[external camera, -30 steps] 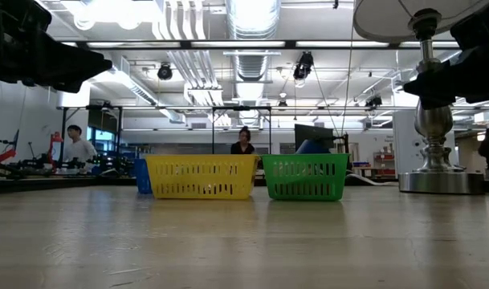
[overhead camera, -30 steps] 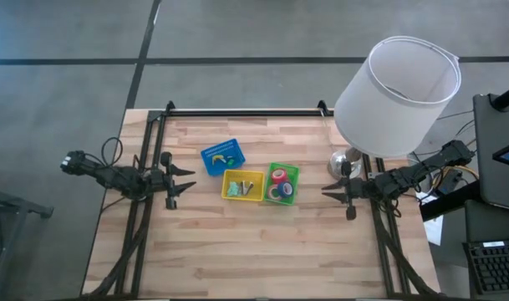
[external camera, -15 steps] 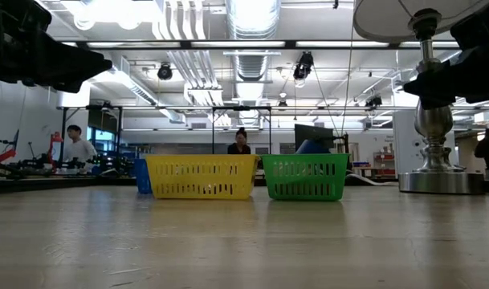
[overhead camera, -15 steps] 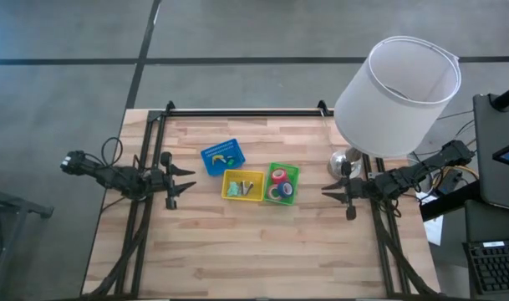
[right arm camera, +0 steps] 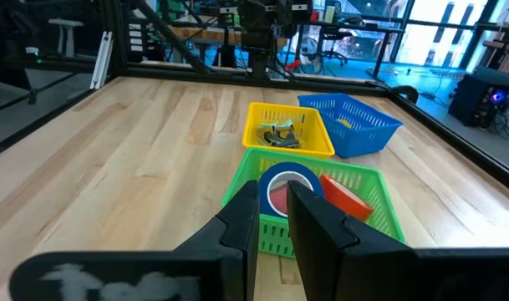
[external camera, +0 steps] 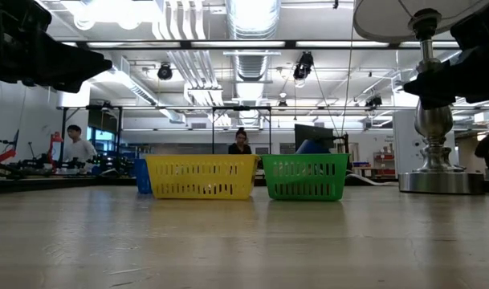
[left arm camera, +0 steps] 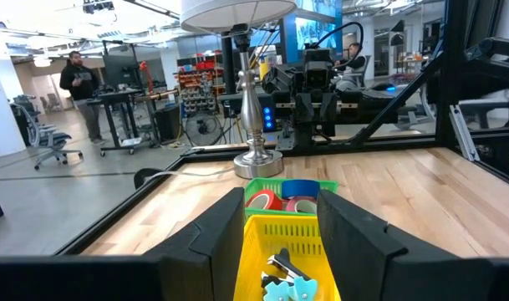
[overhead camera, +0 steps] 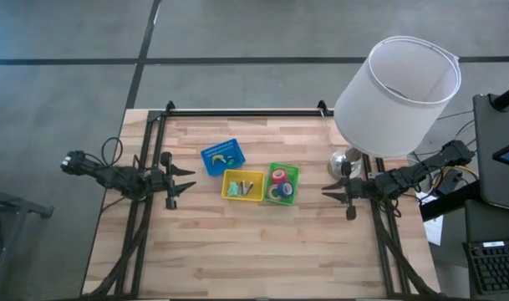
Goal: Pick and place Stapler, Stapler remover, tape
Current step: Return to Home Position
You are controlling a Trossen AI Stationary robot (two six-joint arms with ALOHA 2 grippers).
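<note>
Pink-red and blue ring-shaped tape rolls (overhead camera: 278,176) lying in the small green mesh bin (overhead camera: 293,171), mid wooden desk (overhead camera: 237,242). Left claw (overhead camera: 190,181) and right claw (overhead camera: 325,187) hovering at opposite desk sides, both parted and empty. Homing well likely means retracting level, well clear of the bins.

Both arms are slim, jointed and matt black. The left arm (overhead camera: 120,177), in the high view left of the green bin (overhead camera: 295,170), has a thin black cable (overhead camera: 112,150) looped at its rear. The left tool (overhead camera: 187,180) has two broad, angular black fingers (left arm camera: 208,238). Right of that bin, the right arm (overhead camera: 404,180) bears the right tool (overhead camera: 329,186), its fingers (right arm camera: 241,226) equally blocky and black.
</note>
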